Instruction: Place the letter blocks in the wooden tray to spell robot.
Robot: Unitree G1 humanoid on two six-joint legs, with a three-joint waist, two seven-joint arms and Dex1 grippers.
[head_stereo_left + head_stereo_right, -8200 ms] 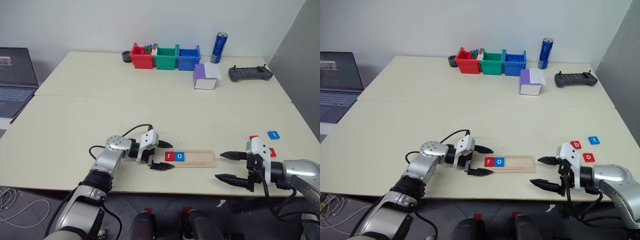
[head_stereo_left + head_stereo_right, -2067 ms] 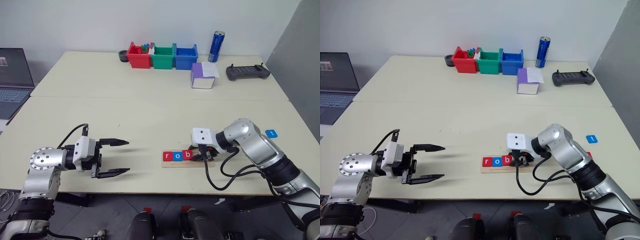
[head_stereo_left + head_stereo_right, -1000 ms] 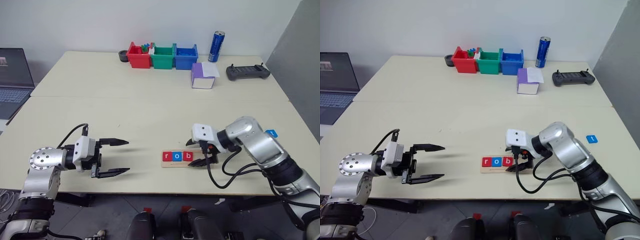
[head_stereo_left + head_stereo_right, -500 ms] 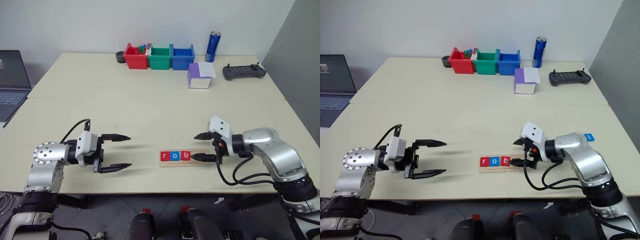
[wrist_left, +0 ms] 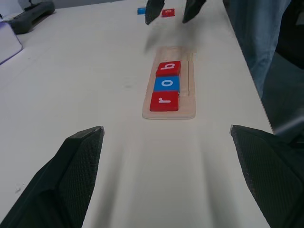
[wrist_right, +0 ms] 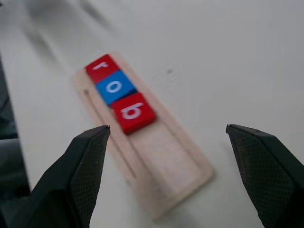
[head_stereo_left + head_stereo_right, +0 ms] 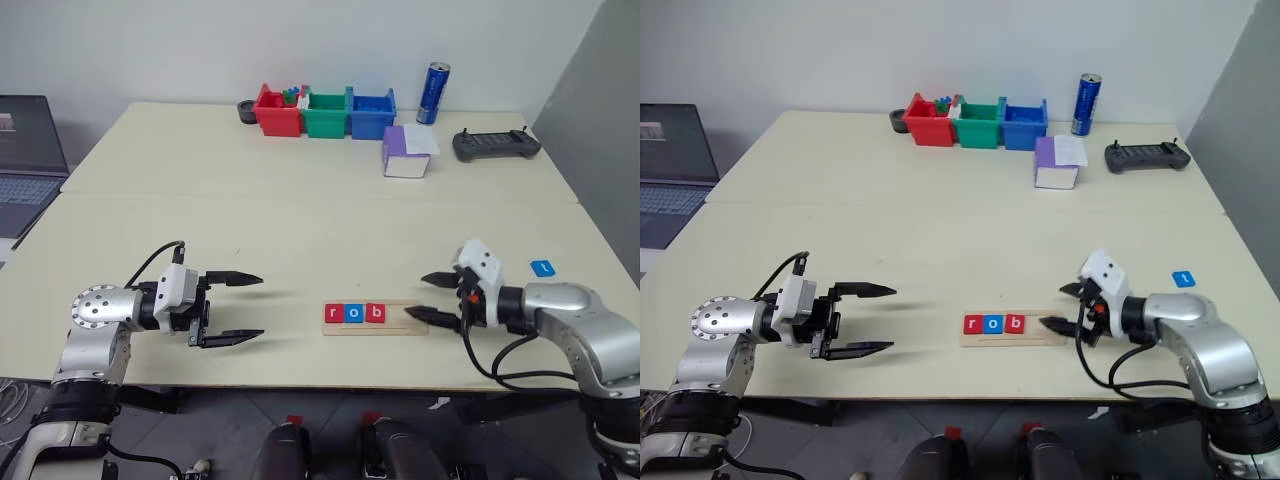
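Wooden tray [image 7: 375, 317]: long, narrow, pale wood with a shallow groove, flat on the cream table [image 7: 300, 220] near the front edge, long axis running side to side between the two grippers. Holds three letter blocks at the end nearer the left gripper: red r [image 7: 333, 314], blue o [image 7: 354, 313], red b [image 7: 375, 313], touching edge to edge, white lowercase letters upright as seen from the robot; remaining part of the groove toward the right gripper bare. Right gripper [image 7: 432, 297]: fingers spread wide, nothing between them, just beside the bare end of the tray, pointing along the tray toward the blocks. Left gripper [image 7: 240, 307]: fingers spread wide, holding nothing, well apart from the r end of the tray, pointing along the same axis. Blue t block [image 7: 541, 268] flat on the table beyond the right gripper, on the side away from the tray. A further red tile [image 5: 167, 12] on the table beside a blue tile behind the right gripper; letter too small to read.
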